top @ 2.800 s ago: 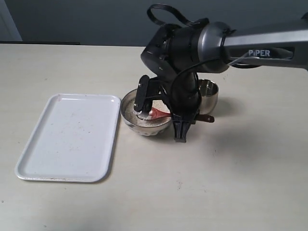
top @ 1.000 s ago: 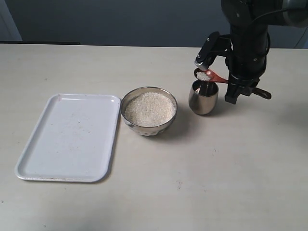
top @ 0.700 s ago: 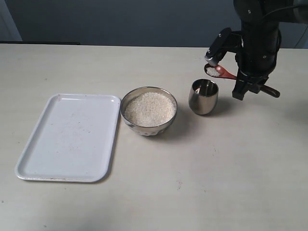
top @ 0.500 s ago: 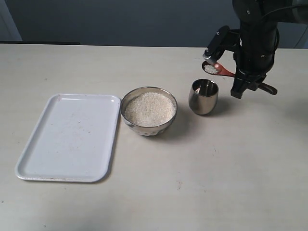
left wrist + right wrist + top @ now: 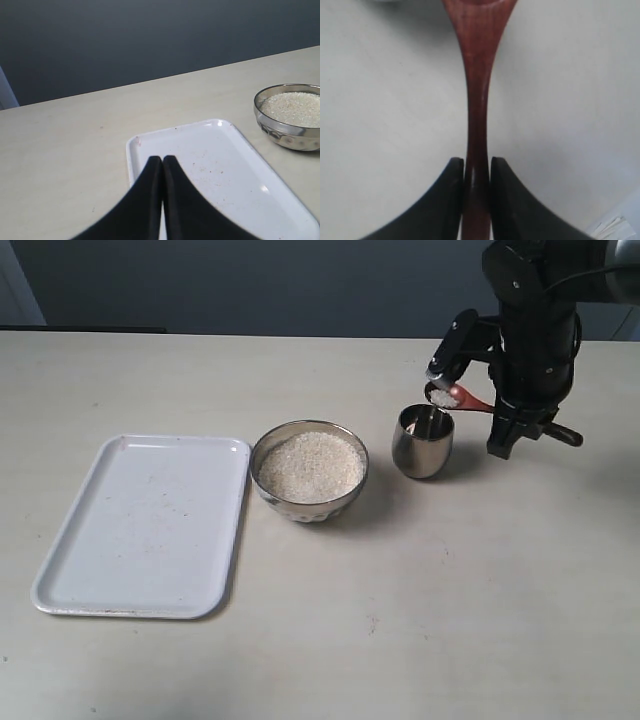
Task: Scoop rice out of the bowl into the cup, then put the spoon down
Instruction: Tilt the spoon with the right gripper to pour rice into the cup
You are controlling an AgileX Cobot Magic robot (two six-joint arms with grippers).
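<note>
The steel bowl [image 5: 309,490] holds a heap of rice [image 5: 309,462] at mid-table; it also shows in the left wrist view as the bowl [image 5: 285,137] with rice [image 5: 292,106]. To its right stands the steel cup [image 5: 422,445]. My right gripper [image 5: 470,408] is shut on the handle of the wooden spoon [image 5: 462,398]. The scoop carries a small pile of rice just above the cup's far right rim. In the right wrist view the spoon [image 5: 476,90] runs between the fingers of the right gripper [image 5: 476,162]. My left gripper [image 5: 162,159] is shut and empty.
A white tray [image 5: 140,525] lies left of the bowl, and the left gripper hovers off to the side of this tray [image 5: 215,165]. The right arm's dark body rises behind and right of the cup. The table's far edge meets a dark wall.
The right gripper lifted the loaded spoon from the bowl to the cup. Over the last second it rose, shifted slightly right, then sank a little; rice stays in the scoop.
</note>
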